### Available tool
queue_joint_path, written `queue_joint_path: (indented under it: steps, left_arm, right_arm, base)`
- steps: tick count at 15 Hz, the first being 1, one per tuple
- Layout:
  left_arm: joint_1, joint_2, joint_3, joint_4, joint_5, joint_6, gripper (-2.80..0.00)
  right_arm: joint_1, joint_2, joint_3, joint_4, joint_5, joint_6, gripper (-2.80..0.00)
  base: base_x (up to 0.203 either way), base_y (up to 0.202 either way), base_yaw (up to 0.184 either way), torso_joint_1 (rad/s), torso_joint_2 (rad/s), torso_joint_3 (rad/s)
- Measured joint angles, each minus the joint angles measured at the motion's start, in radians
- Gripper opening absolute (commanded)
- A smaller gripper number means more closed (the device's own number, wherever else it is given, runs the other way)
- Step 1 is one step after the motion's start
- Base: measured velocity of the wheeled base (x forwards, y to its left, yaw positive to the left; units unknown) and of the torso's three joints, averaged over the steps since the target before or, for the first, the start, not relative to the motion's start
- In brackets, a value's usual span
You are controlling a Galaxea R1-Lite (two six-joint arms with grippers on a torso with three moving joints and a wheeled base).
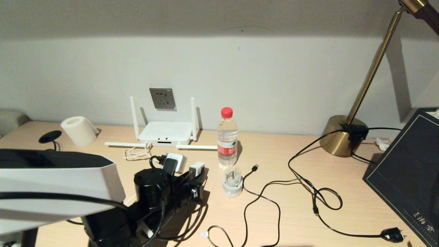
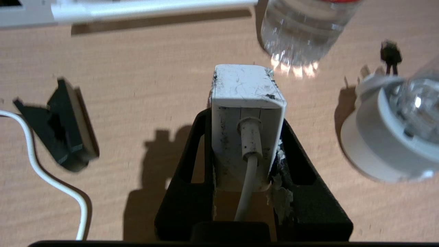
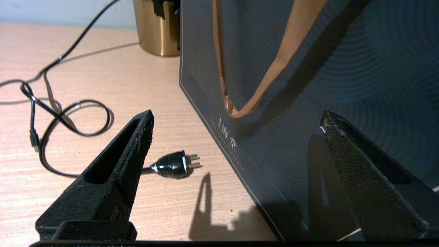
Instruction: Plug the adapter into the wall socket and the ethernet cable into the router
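Note:
My left gripper [image 1: 197, 173] is shut on the white cube adapter [image 1: 197, 168], low over the table in front of the router [image 1: 165, 133]. In the left wrist view both black fingers clamp the adapter [image 2: 247, 89] by its sides, and its white cord runs back between them. The grey wall socket [image 1: 162, 98] is on the wall just above the router. The ethernet cable's clear plug tip [image 1: 204, 234] lies near the front edge, and a black disc [image 1: 50, 136] sits far left. My right gripper [image 3: 237, 116] hangs open and empty at the right, out of the head view.
A water bottle [image 1: 227, 137] and a round white-and-clear gadget [image 1: 233, 181] stand just right of the adapter. A black clip [image 2: 65, 133] lies to its left. A brass lamp [image 1: 343, 135], a dark bag [image 1: 408, 178], looped black cords and a mains plug [image 3: 171, 164] fill the right side.

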Motion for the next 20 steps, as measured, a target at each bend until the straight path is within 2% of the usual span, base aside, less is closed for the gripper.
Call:
queue_joint_path:
  steps: [9,14,16,19,20]
  left_arm:
    - [-0.022,-0.052,0.138,0.000,0.000,-0.002,-2.80]
    - [-0.041,-0.174,0.256,0.005,0.018,-0.002,-2.80]
    - [-0.045,-0.258,0.268,0.003,0.015,-0.004,-2.80]
    - [-0.061,-0.390,0.223,0.001,-0.035,0.003,-2.80]
    - [-0.065,-0.417,0.216,0.000,-0.044,0.010,-2.80]
  right_arm:
    - [-0.001,-0.025,0.000,0.002,0.020,0.003,0.00]
    - [0.000,-0.025,0.000,-0.001,0.046,0.006,0.00]
    - [0.000,-0.025,-0.007,-0.002,0.145,0.007,0.00]
    - [0.000,-0.025,-0.062,0.052,0.418,0.012,0.00]
    - [0.000,-0.025,-0.059,0.067,0.480,0.012,0.00]
  base:
    - [0.000,0.000,0.000,0.000,0.00,0.000]
    - [0.000,0.000,0.000,0.000,0.00,0.000]
    - [0.000,0.000,0.000,0.000,0.00,0.000]
    - [0.000,0.000,0.000,0.000,0.00,0.000]
    - [0.000,0.000,0.000,0.000,0.00,0.000]
